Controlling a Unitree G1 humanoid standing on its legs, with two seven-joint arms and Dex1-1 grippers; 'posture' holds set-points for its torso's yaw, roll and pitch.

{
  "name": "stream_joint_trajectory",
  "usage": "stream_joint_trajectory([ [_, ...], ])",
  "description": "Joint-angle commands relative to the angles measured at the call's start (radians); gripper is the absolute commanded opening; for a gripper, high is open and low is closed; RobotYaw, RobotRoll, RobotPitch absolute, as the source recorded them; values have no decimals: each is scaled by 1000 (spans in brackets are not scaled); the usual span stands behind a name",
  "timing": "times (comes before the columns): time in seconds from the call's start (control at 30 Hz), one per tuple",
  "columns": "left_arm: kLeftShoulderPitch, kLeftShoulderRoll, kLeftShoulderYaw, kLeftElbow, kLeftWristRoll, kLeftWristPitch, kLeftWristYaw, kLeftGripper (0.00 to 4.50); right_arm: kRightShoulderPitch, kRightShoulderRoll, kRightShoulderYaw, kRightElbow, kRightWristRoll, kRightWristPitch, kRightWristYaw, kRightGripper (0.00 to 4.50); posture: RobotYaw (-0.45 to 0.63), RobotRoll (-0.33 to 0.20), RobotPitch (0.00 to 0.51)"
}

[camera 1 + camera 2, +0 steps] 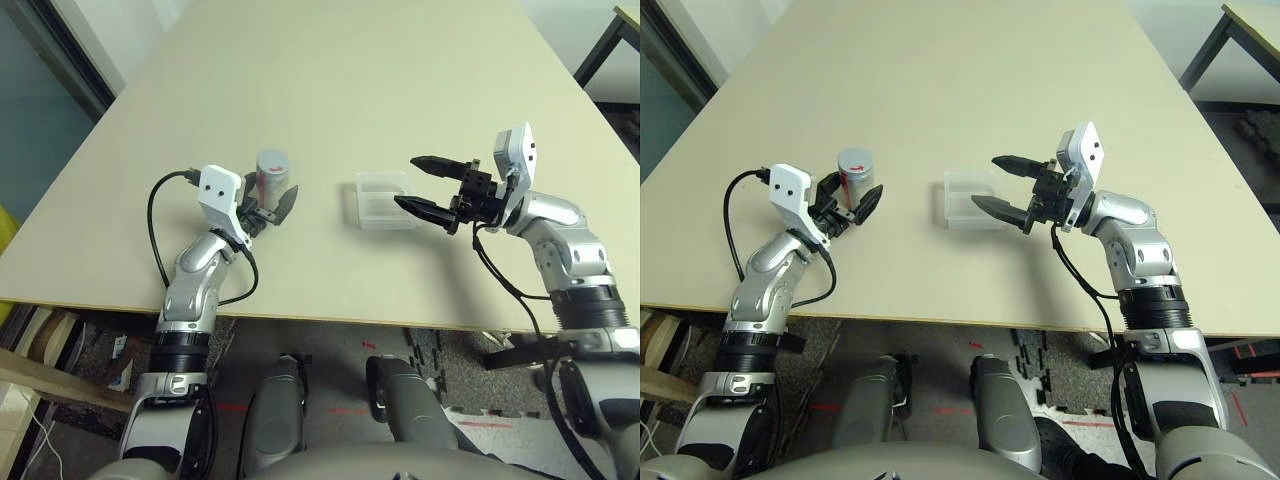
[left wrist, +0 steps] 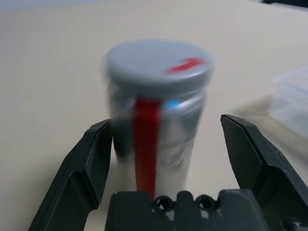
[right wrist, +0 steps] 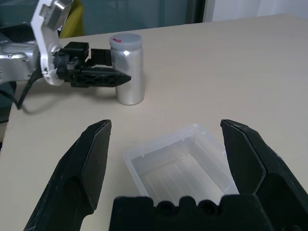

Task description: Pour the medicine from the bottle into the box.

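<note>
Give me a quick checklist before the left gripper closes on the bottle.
1. Bottle upright on the table: ok.
2. Bottle between the left gripper fingers: ok, one finger on each side.
3. Left gripper open, not yet clamped: ok, gaps show on both sides.
4. Grey cap off the bottle: not ok, it sits on top.
5. Box empty and upright, ready to receive: ok.
6. Right gripper open beside the box: ok, holding nothing.
</note>
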Motion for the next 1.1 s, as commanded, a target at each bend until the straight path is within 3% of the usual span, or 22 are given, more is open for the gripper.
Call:
stream_joint_trajectory([
  [0.03,-20,9,1,42,11,-21,-7,4448,11,5,7,-15,-10,-4,-1,4500,-87,0,163],
  [0.7,-166,1,-8,284,22,-124,-42,4448,30,3,0,-32,-17,-5,-14,4500,-120,0,161],
  [0.8,-169,-1,-6,289,17,-123,-47,3844,34,2,-3,-33,-18,-6,-18,4500,-123,0,160],
  [0.9,-162,2,-9,278,11,-109,-67,2737,35,0,-5,-33,-20,-7,-22,4500,-123,0,159],
  [1.1,-168,37,-14,265,3,-60,-128,2629,24,-2,-6,-17,-26,-11,-27,4500,-122,0,157],
])
